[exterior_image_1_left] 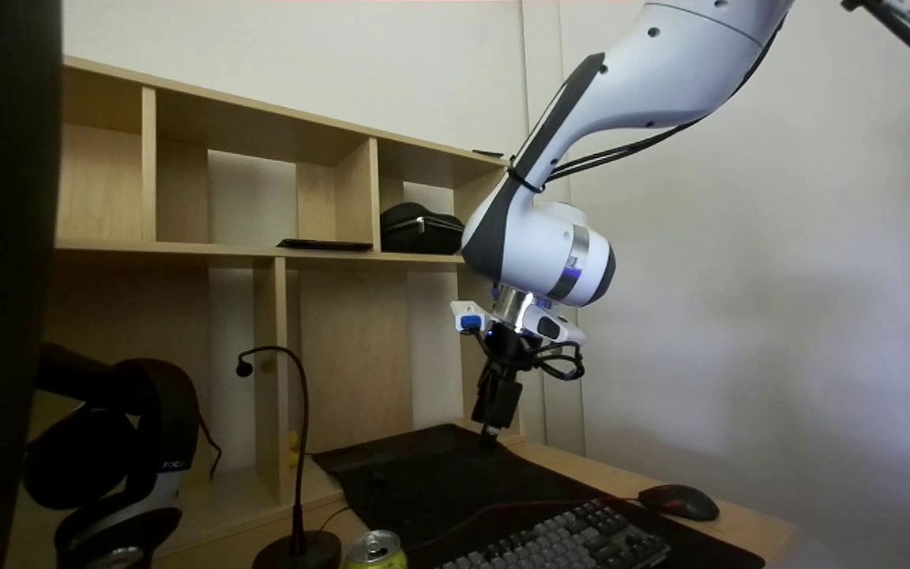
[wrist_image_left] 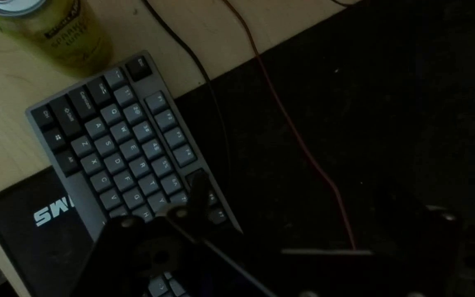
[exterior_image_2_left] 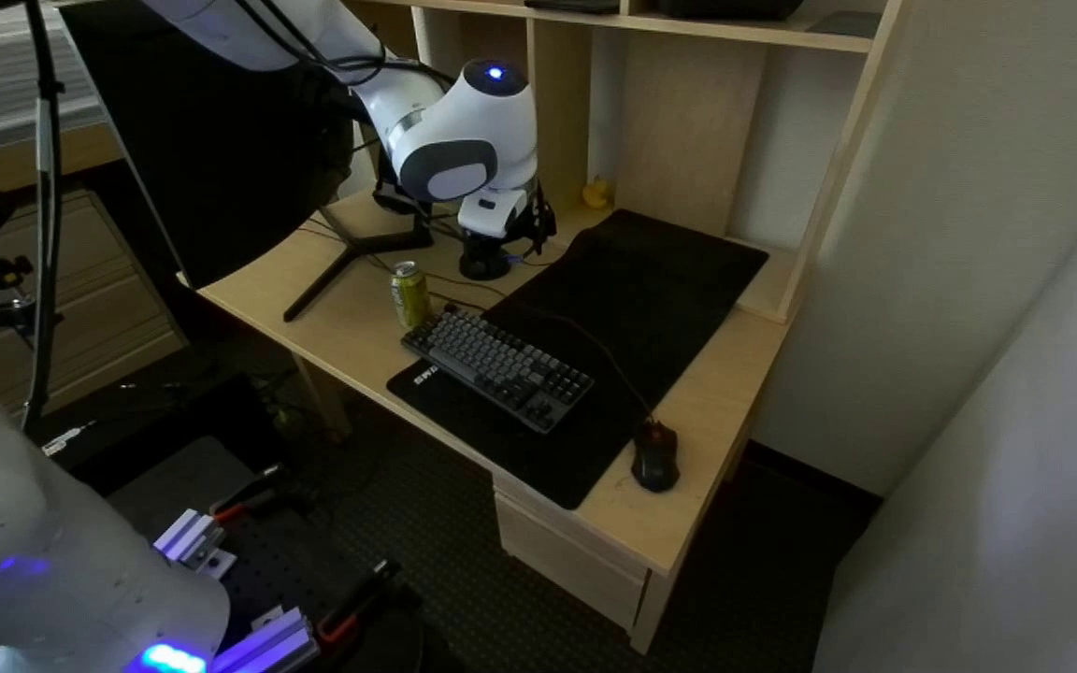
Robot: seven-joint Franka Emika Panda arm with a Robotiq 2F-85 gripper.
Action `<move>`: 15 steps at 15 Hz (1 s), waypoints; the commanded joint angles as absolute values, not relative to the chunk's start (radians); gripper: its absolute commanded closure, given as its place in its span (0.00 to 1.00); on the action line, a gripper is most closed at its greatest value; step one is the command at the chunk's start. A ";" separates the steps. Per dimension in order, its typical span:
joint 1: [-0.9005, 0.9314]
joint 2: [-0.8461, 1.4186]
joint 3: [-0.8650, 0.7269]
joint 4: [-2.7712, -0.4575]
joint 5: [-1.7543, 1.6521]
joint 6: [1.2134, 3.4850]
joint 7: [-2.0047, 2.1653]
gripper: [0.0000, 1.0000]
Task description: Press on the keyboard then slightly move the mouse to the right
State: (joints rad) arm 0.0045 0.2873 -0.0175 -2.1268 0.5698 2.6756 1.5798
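The black and grey keyboard [exterior_image_1_left: 565,544] lies on the dark desk mat in both exterior views [exterior_image_2_left: 506,366]. The wrist view shows its keys [wrist_image_left: 132,154] at the left. The dark mouse [exterior_image_1_left: 678,502] sits on the wood beside the mat's edge; it also shows in an exterior view [exterior_image_2_left: 655,456]. It is out of the wrist view. My gripper [exterior_image_1_left: 490,431] hangs pointing down above the mat. In the wrist view my gripper [wrist_image_left: 295,181] is open and empty, its dark left finger overlapping the keyboard's function keys. In an exterior view the wrist mostly hides it.
A yellow can [exterior_image_2_left: 410,295] stands by the keyboard's left end. A gooseneck lamp [exterior_image_1_left: 302,427] and black headphones [exterior_image_1_left: 135,442] stand at the desk's back. A large monitor [exterior_image_2_left: 221,140] stands at the left. A wooden shelf [exterior_image_1_left: 352,340] lines the back. A red cable [wrist_image_left: 303,144] crosses the mat.
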 commanded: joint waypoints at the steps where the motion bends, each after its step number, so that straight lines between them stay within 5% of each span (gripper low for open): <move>1: 0.010 0.292 -0.012 -2.121 0.566 2.674 1.588 0.00; 9: -0.138 0.371 -0.255 -2.067 0.450 2.676 1.813 0.00; 15: -0.096 0.375 -0.260 -2.081 0.397 2.719 1.883 0.00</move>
State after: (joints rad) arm -0.1206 0.3461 -0.2199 -2.0953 0.4697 2.7157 1.7621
